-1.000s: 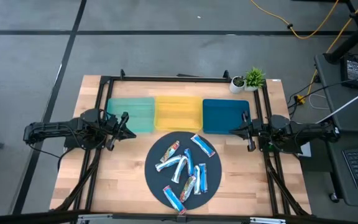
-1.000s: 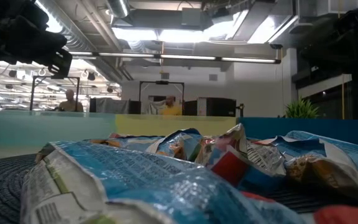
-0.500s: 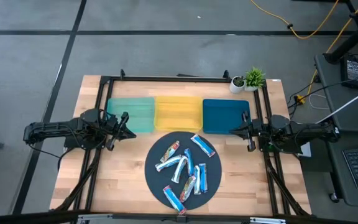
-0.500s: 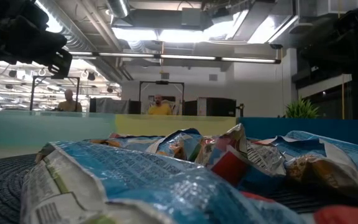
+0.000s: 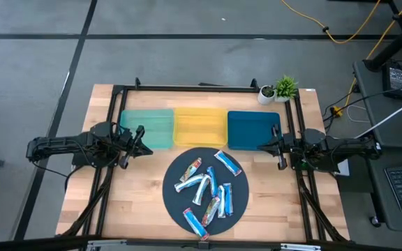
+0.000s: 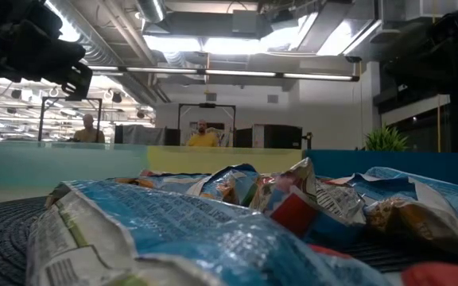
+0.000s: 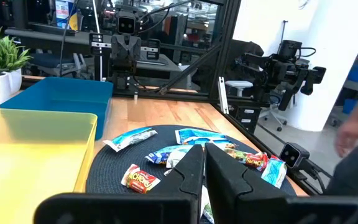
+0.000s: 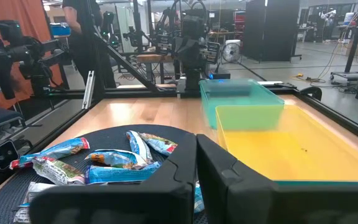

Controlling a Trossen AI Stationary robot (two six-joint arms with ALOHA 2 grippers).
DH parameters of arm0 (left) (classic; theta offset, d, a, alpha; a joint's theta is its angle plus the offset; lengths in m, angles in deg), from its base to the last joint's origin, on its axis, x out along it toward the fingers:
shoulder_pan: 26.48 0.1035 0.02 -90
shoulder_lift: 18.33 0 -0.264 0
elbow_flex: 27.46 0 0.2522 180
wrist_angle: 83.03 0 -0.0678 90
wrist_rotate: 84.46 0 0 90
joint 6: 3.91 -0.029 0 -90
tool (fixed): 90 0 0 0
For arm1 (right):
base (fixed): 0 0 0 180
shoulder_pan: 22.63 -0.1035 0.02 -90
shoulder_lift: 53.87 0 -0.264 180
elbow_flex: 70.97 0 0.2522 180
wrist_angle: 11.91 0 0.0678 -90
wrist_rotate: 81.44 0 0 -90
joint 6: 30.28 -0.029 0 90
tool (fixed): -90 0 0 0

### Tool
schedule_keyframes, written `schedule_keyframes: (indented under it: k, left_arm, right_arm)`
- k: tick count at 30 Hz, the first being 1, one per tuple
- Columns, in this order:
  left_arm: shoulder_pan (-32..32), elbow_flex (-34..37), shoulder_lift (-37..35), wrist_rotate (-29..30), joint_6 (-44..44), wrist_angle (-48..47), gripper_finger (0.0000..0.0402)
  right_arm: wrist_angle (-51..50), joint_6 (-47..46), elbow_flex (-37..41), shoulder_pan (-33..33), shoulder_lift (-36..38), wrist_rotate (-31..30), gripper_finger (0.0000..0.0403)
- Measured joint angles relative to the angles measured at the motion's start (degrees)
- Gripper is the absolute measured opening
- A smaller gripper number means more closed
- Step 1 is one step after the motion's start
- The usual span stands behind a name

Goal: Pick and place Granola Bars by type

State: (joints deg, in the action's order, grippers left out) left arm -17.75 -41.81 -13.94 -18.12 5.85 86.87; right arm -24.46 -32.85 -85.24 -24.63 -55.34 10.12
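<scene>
Stillness across the table, basically: set against the pics from a sec ago, neither arm has budged and no bar has shifted. Only change is in the room behind, where a person in yellow [image 6: 203, 137] has straightened up a bit. Means nothing for the job, so sorting hasn't started, by my read.

Left gripper [image 5: 140, 140] hangs at the table's left edge, just beside the teal tray [image 5: 147, 128], jaws pressed together w/ nothing in them. Right gripper [image 5: 278, 147] mirrors it on the other side, next to the blue tray [image 5: 252, 129], fingers likewise closed & empty. Wrist views back that up: dark fingers meet w/ barely a slit.

Granola Bars [image 5: 206, 189] all sit heaped on the round dark mat [image 5: 174, 199], nearer the front edge than the trays, approx ten of them, blue, silvery & red-brown wrappers overlapping. One blue bar [image 5: 196, 222] lies at the mat's front rim. Yellow tray [image 5: 201, 125] sits between the other two; all three look bare.

Next up, prob: either arm has to open up and swing in over the pile. Overlapped wrappers could make a clean single pick tricky.
</scene>
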Motion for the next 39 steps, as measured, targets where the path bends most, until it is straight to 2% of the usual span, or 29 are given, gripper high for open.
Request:
schedule_keyframes:
  k: [18,25,28,33,39]
  left_arm:
    - [0.0,0.0,0.0,0.5,0.2,0.0,0.0011]
    - [0.0,0.0,0.0,2.3,11.3,0.0,0.0011]
    - [0.0,0.0,0.0,2.9,11.4,-0.1,0.001]
    - [0.0,0.0,0.0,11.3,10.2,0.0,0.0013]
    - [0.0,0.0,0.0,29.0,16.0,3.7,0.0011]
  right_arm:
    - [0.0,0.0,0.0,0.0,0.0,0.0,0.0016]
    - [0.0,0.0,0.0,0.0,0.0,0.0,0.0016]
    - [0.0,0.0,0.0,0.0,0.0,0.0,0.0016]
    - [0.0,0.0,0.0,0.0,0.0,0.0,0.0016]
    - [0.7,0.0,0.0,0.0,0.0,0.0,0.0016]
